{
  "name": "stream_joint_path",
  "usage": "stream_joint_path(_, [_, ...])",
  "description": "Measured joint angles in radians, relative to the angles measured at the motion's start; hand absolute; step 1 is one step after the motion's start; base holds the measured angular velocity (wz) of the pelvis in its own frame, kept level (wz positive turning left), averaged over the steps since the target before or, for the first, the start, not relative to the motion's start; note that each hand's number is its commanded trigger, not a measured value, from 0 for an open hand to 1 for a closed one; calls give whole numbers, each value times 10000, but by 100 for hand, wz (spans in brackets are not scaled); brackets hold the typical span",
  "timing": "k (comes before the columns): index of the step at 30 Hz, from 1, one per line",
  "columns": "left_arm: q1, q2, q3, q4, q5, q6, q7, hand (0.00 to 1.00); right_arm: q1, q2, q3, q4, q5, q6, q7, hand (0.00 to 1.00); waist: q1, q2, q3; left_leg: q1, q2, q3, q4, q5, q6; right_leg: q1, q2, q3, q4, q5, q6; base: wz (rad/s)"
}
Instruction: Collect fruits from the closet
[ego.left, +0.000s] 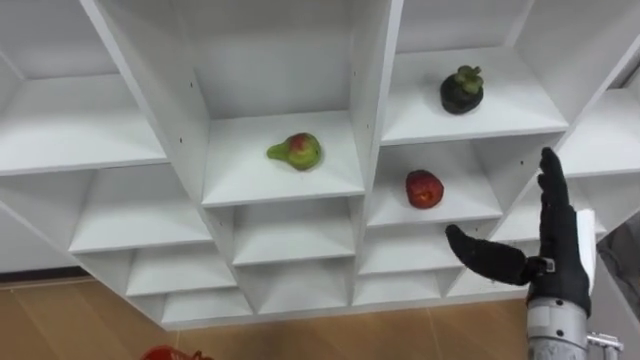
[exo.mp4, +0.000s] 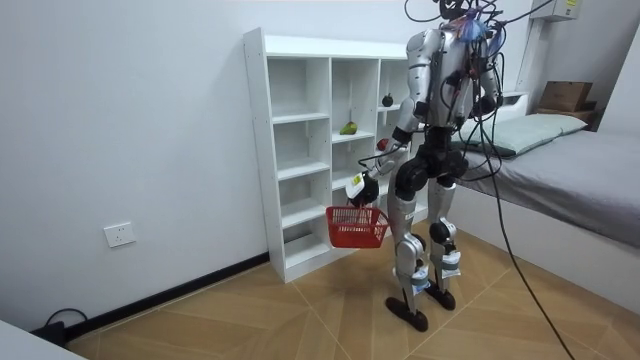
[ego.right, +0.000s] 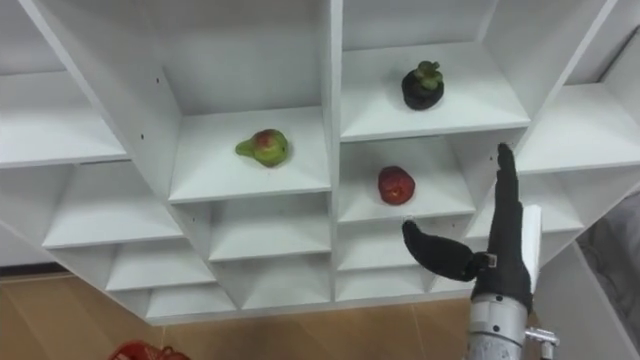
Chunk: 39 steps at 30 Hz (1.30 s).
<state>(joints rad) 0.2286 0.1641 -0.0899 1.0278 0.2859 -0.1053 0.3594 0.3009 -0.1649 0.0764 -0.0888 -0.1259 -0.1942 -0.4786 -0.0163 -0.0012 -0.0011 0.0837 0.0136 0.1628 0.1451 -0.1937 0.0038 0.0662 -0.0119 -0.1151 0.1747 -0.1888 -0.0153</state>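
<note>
Closet (ego.left: 250, 185) shelves face the open right hand (ego.left: 557, 255), which should reach up-left and curl round the apple (ego.left: 424, 188) while the left hand (exo.mp4: 364, 190) grips the basket (exo.mp4: 357, 227).

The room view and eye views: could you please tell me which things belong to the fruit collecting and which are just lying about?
Job: pear, mangosteen, red apple, white shelf unit, red basket hanging from the left hand, open right hand.
Lying about: bed, pillow, cardboard box, wall socket.
</note>
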Motion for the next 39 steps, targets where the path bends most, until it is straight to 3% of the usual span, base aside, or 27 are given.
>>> stream_joint_path(6, [58,61,-118,123,35,65,-231,100,-723,-55,2,-154,11,-280,-448,0,108,-69,26,-24,34,-30,23,0,1,15,33,-28,-24,51,-19,0])
stream_joint_path(12, [62,102,24,-338,377,255,-572,100,-1369,-688,-42,-320,19,-276,-645,0,312,-121,-2,-185,31,-124,38,6,1,-126,36,-108,-76,60,-22,3])
stream_joint_path(19, [-84,286,132,-316,402,254,-673,100,-1856,-1052,-193,-417,548,-277,-630,0,510,-479,39,-186,39,-332,31,10,-2,-58,35,-263,-83,62,-25,7])
stream_joint_path(25, [-101,377,131,-218,600,375,-723,100,-2288,-1178,-267,-54,1086,-273,-628,0,477,-605,92,-197,23,-329,32,8,-3,31,1,-404,-104,63,-22,3])
stream_joint_path(29, [-185,395,132,-235,781,584,-908,100,-2730,-1287,-278,561,1386,-218,-590,0,480,-634,100,-248,20,-358,78,8,-2,30,-21,-521,-101,61,-19,4])
stream_joint_path(33, [-182,409,131,-265,795,723,-991,100,-3012,-1669,-299,954,1928,-31,-351,0,483,-691,93,-276,9,-381,125,14,6,36,-35,-538,-95,55,-22,2])
stream_joint_path(36, [-222,438,131,-273,793,868,-1012,100,-3584,-1954,-374,1787,2165,45,-219,0,431,-747,89,-365,-46,-557,238,30,32,30,-90,-707,-97,52,-19,14])
stream_joint_path(39, [-250,473,113,-286,789,1047,-1013,100,-4164,-1967,-516,2526,2388,240,-261,0,461,-803,104,-373,-53,-595,257,40,45,23,-120,-781,-83,53,-18,6])
